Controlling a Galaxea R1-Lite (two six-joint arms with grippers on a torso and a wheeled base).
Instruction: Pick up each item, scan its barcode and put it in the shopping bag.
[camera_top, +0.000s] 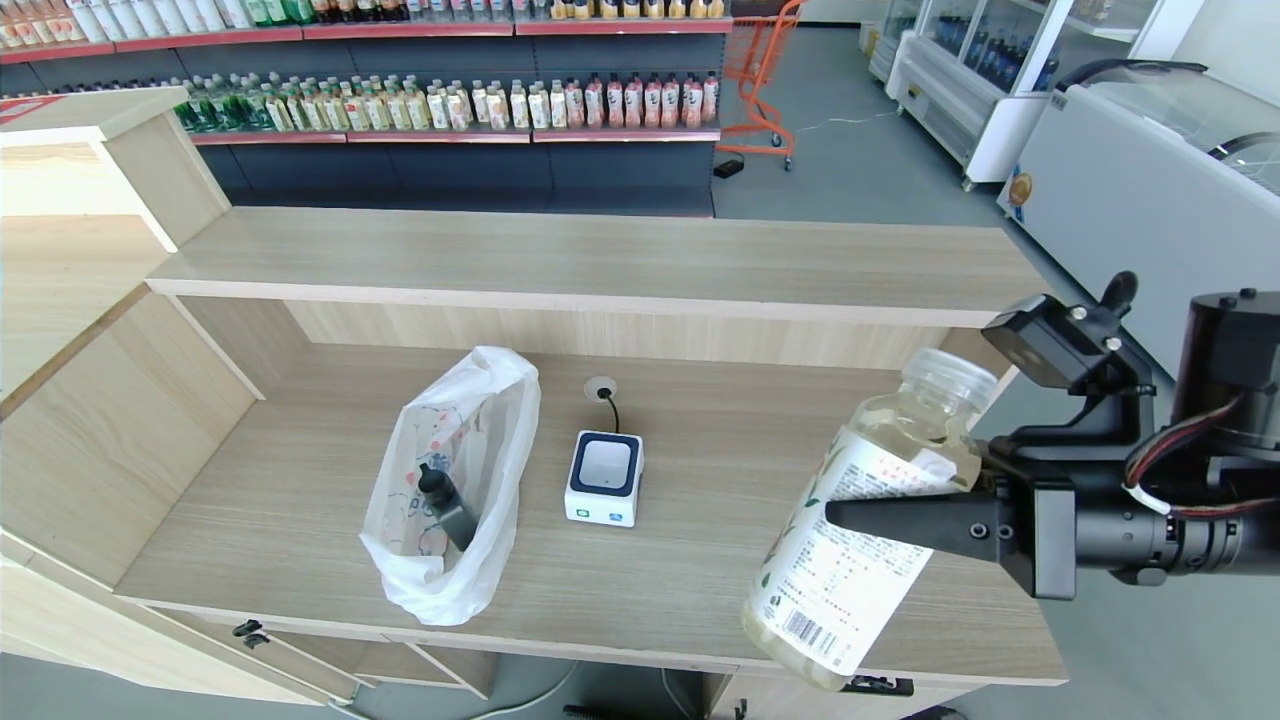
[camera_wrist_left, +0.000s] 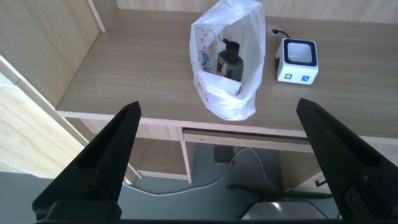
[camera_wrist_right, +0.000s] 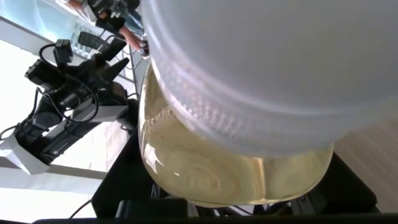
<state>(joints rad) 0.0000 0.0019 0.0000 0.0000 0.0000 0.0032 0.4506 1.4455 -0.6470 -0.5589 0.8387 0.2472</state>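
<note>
A clear bottle (camera_top: 850, 590) of pale yellow drink, white-capped, is clamped in the right gripper (camera_top: 850, 500), which is closed on its upper body just below the shoulder. The bottle is held tilted, with the cap above the fingers and the barcoded lower end hanging below them, over the near right edge of the counter (camera_top: 700, 560). The gripper's far finger is hidden behind the bottle, so its contact is probably firm but cannot be confirmed.

The scanner (camera_top: 604, 478), a white box with a dark window and a cable at its back, is set on the counter well to the left of that gripper and apart from the bottle. Just beyond it, further left, the shopping bag (camera_top: 500, 430) stands open, and a dark bottle (camera_top: 445, 505) is seen leaning inside.

The left gripper (camera_wrist_left: 219, 106) is spread wide with nothing between its fingers. The bag is seen ahead of and below it, past the counter's near edge.
</note>
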